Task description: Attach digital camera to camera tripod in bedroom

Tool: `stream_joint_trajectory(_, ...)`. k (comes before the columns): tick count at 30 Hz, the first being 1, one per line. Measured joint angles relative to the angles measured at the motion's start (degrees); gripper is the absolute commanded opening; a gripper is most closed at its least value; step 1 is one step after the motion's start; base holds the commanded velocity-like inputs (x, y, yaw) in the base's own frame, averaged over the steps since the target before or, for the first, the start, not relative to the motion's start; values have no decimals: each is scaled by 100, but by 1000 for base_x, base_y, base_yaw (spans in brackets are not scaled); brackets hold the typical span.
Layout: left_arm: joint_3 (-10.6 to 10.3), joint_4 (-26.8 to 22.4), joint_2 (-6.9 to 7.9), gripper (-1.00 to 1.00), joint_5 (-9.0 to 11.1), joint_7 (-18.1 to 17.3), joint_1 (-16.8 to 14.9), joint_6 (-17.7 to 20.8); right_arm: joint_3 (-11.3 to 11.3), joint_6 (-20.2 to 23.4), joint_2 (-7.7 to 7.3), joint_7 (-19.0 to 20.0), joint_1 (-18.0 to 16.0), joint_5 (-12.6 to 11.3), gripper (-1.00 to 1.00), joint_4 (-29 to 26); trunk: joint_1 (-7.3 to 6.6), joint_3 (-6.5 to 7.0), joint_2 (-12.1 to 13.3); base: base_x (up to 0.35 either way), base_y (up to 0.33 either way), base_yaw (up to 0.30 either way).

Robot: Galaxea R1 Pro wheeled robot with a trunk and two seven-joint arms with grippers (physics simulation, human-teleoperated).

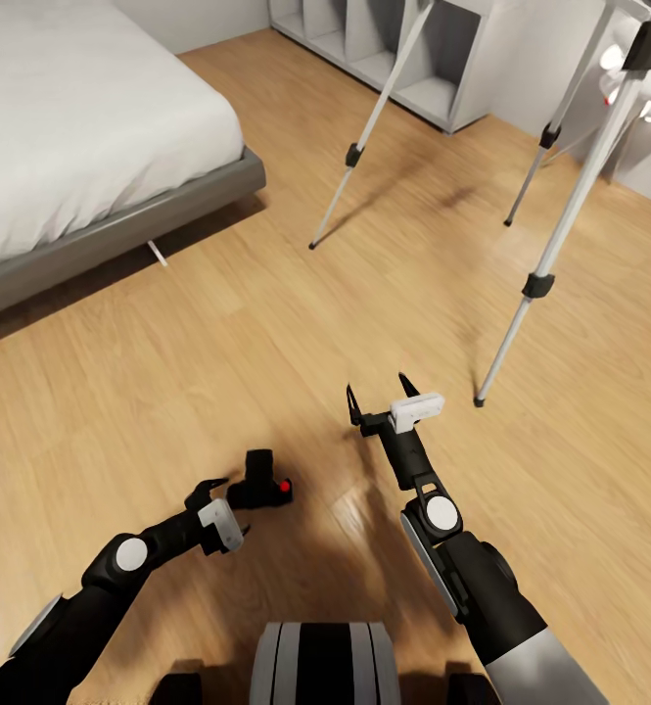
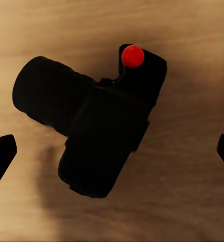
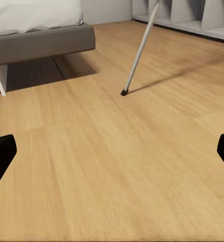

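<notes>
While lying on floor: black digital camera (image 2: 99, 128), red button | left claw (image 1: 217, 509) released | right claw (image 1: 379, 397) released

The digital camera (image 1: 262, 483) is small, black and boxy. It has a short fat lens sticking out from one side and a bright red round button (image 2: 132, 56) near one corner. It lies on the light wood floor (image 1: 266, 323) of the bedroom, just in front of my left arm, and its dark shadow sits right beside it.

The camera tripod (image 1: 560, 225) stands on the same floor, well apart from the camera, over on my right and farther away. It has three thin silver-white legs spread wide. Each leg has a black clamp partway down and a small dark foot touching the wood.
</notes>
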Motion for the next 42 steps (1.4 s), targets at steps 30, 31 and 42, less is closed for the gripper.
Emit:
stream_joint_trajectory(30,340,-695,164,100,6,-30,0,218,0,0,0,0,0,0,100,0,59,-510,-31,0,0,0)
stream_joint_trajectory(31,386,-732,180,100,6,-43,0,238,0,0,0,0,0,0,100,0,59,-510,-31,0,0,0)
stream_joint_trajectory(42,1079,-1169,304,100,1,-664,0,291,3,0,0,0,0,0,100,1,59,-510,-31,0,0,0)
